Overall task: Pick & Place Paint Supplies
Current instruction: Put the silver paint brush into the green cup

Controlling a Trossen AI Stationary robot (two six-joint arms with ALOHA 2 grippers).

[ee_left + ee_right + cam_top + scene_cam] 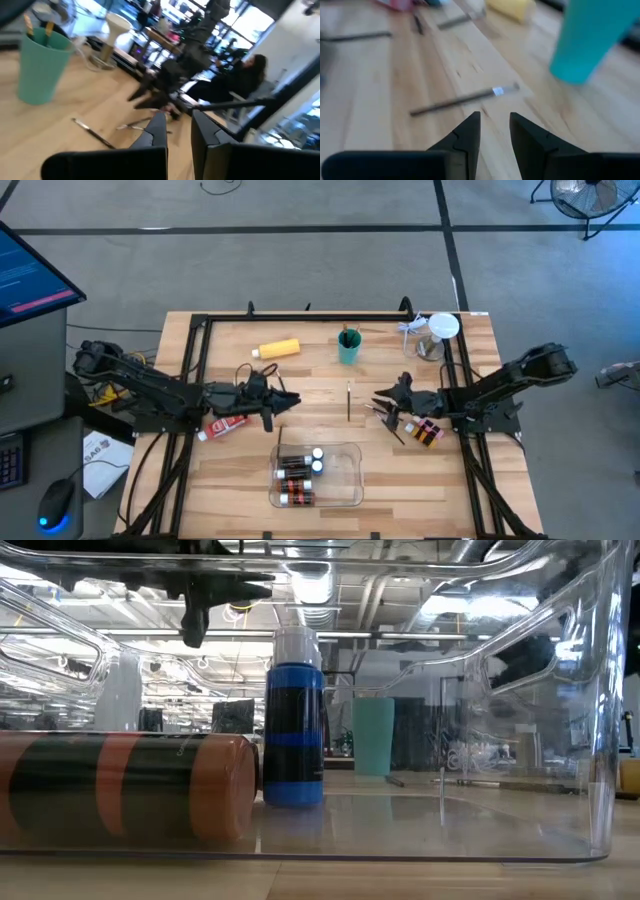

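Note:
A thin dark brush (348,400) (465,100) lies flat on the wooden table between my two grippers. My left gripper (290,402) (179,125) hovers shut to the left of it, holding nothing. My right gripper (378,402) (495,122) is open just right of the brush, tilted down at it, nothing between its fingers. A second brush (392,430) lies beside the right gripper. A red tube (225,425) lies under my left arm, and small bottles (425,430) under my right arm. The yellow bottle (278,349) lies at the far side.
A teal cup (349,350) (373,735) with brushes in it stands behind the loose brush. The clear tray (350,480) near the front edge holds several bottles (298,472) and a blue tube (293,720). A clear cup and a white thing (440,330) stand far right. Black frame rails (195,360) flank the table.

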